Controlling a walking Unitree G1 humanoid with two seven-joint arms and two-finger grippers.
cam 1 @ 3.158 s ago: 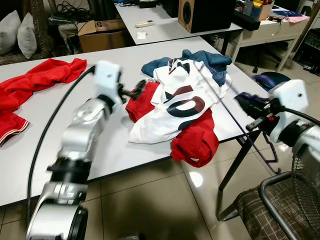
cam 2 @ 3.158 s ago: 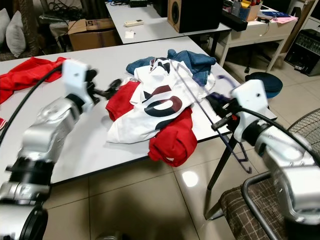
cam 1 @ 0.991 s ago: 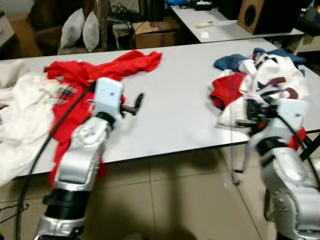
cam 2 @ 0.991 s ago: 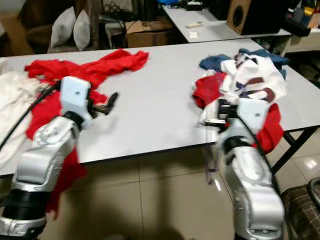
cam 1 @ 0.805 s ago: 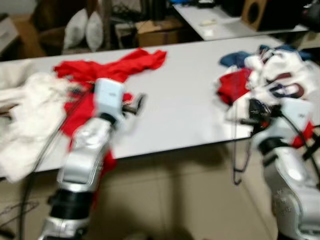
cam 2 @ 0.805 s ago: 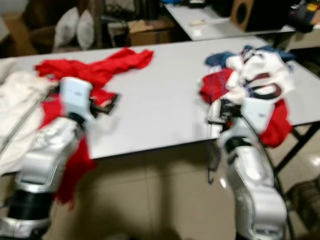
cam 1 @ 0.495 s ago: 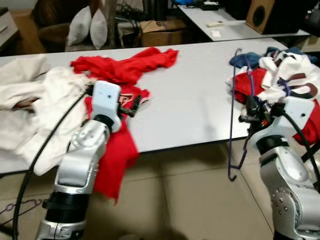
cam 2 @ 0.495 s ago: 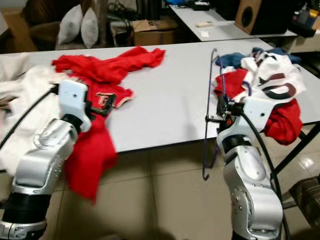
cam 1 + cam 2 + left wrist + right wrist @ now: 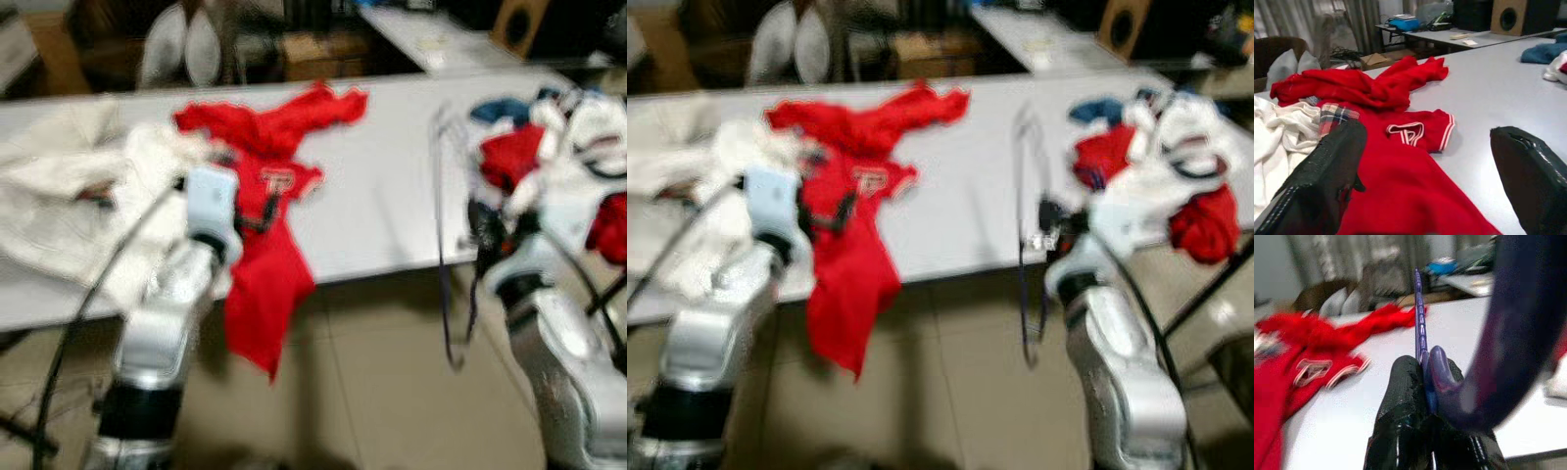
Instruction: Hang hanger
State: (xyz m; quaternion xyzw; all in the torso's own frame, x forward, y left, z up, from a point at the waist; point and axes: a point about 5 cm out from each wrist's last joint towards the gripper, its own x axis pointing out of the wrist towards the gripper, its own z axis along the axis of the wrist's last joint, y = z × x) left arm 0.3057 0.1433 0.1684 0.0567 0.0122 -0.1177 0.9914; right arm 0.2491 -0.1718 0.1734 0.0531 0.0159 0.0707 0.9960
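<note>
Your right pincer (image 9: 1422, 382) is clamped on the purple hanger (image 9: 443, 245), fingers pressed together around a thin bar of it; in the head views, which are blurred, the hanger hangs from that pincer in front of the counter's (image 9: 392, 215) near edge, reaching both above and below the grip. Your left pincer (image 9: 1425, 161) stands wide and holds nothing, with the red jersey (image 9: 1400, 176) lying directly ahead of it between the fingers and trailing over the counter edge. I judge the hanger light, stiff and smooth, so likely to pivot or slip in a pinch on one thin bar. Hold near the hook's base if you regrip. No rail is visible for hanging.
</note>
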